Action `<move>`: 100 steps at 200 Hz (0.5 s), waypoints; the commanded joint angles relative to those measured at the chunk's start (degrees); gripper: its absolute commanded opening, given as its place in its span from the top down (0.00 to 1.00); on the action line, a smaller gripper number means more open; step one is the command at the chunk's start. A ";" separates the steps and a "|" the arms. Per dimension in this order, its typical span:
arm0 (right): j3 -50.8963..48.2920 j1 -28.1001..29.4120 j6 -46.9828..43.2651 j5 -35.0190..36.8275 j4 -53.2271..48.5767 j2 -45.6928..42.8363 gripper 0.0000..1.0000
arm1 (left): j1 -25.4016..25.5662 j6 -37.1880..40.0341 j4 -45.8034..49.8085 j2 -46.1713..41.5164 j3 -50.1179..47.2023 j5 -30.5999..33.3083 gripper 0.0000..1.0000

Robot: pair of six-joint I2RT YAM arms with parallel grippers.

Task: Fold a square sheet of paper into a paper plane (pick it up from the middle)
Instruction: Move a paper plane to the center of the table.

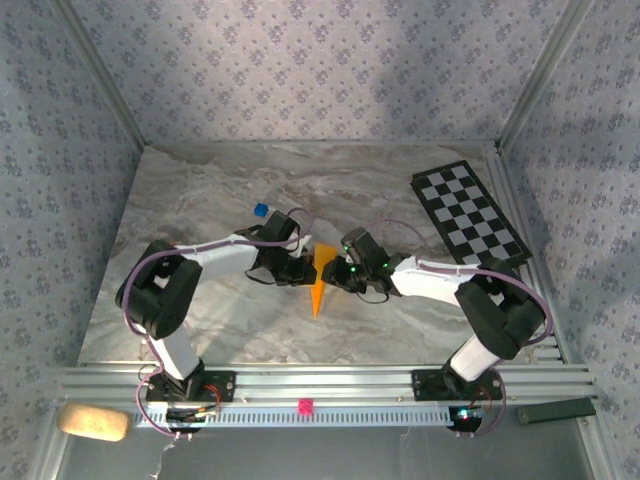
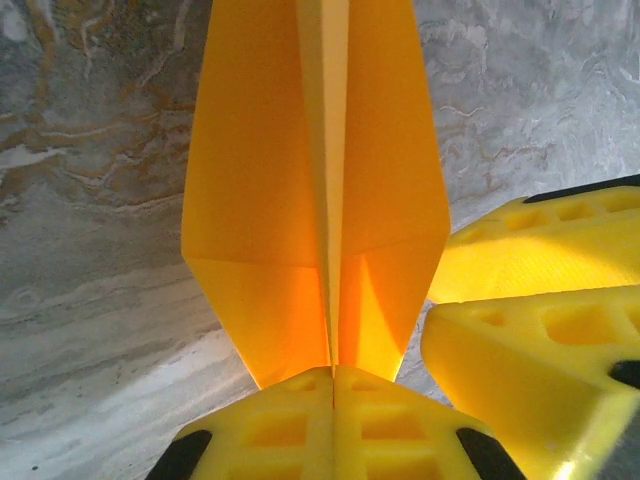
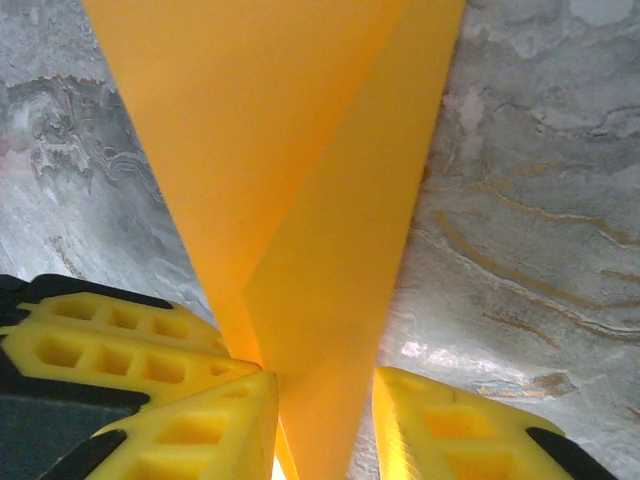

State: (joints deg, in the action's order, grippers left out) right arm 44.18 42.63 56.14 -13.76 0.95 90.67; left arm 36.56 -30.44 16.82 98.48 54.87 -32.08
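Note:
The paper plane (image 1: 319,283) is a narrow orange-yellow dart with its tip toward the near edge, held just above the marble table (image 1: 200,200) at mid-table. My left gripper (image 1: 300,268) comes in from the left. In the left wrist view it (image 2: 333,370) is shut on the centre crease of the plane (image 2: 270,200). My right gripper (image 1: 342,272) faces it from the right. In the right wrist view its jaws (image 3: 325,385) stand apart around a wing of the plane (image 3: 300,200); the left finger touches the paper and table shows beside the right finger (image 3: 450,430).
A black-and-white checkered board (image 1: 468,215) lies at the back right. A tiny blue cube (image 1: 260,210) sits behind the left arm. On the near rail are a pink piece (image 1: 305,406) and a tan sponge (image 1: 93,422). Patterned walls enclose the table.

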 commanded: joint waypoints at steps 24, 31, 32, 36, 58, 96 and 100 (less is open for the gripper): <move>0.12 -0.37 0.29 0.50 -0.94 0.54 0.70 | 0.65 1.52 2.06 -1.84 1.29 0.85 1.00; -0.21 -0.28 0.29 0.27 0.12 0.15 0.70 | 0.68 1.55 2.21 -1.88 1.33 1.02 1.00; -0.22 -0.28 0.29 0.25 0.29 0.05 0.69 | 0.70 1.58 2.23 -1.88 1.31 0.99 1.00; -0.31 -0.24 0.29 0.14 0.78 -0.24 0.69 | 0.69 1.61 2.24 -1.88 1.37 1.05 1.00; -0.76 -0.27 0.15 -0.92 3.28 -1.18 0.69 | 0.74 1.61 2.25 -1.93 1.29 1.35 1.00; 0.45 -0.54 0.64 -1.72 4.30 0.47 0.66 | 0.86 1.35 1.99 -1.97 1.11 1.37 1.00; 0.61 -0.53 0.62 -1.83 4.19 0.85 0.66 | 0.87 1.34 1.99 -2.09 1.07 1.47 1.00</move>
State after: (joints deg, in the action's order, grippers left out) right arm 43.75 42.46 56.16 -14.83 4.36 90.80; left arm 36.93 -29.95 17.91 98.21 54.87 -30.98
